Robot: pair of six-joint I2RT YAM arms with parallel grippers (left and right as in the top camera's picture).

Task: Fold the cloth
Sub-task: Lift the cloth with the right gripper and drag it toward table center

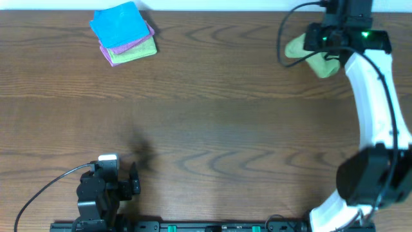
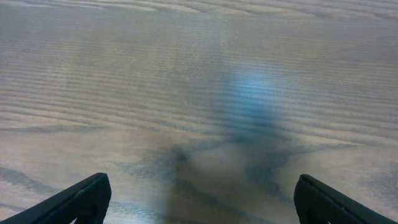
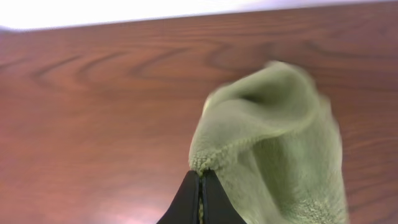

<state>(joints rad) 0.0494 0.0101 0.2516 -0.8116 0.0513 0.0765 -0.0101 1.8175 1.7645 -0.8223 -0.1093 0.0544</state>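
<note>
The lime-green cloth hangs bunched at the far right of the table, mostly hidden under my right arm in the overhead view. In the right wrist view the cloth droops above the wood, pinched by an edge. My right gripper is shut on that edge and holds the cloth off the table. My left gripper is open and empty, low over bare wood near the front left; it also shows in the overhead view.
A stack of folded cloths sits at the far left: bright blue on top, pink-purple and a green one below. The table's far edge runs just behind the right gripper.
</note>
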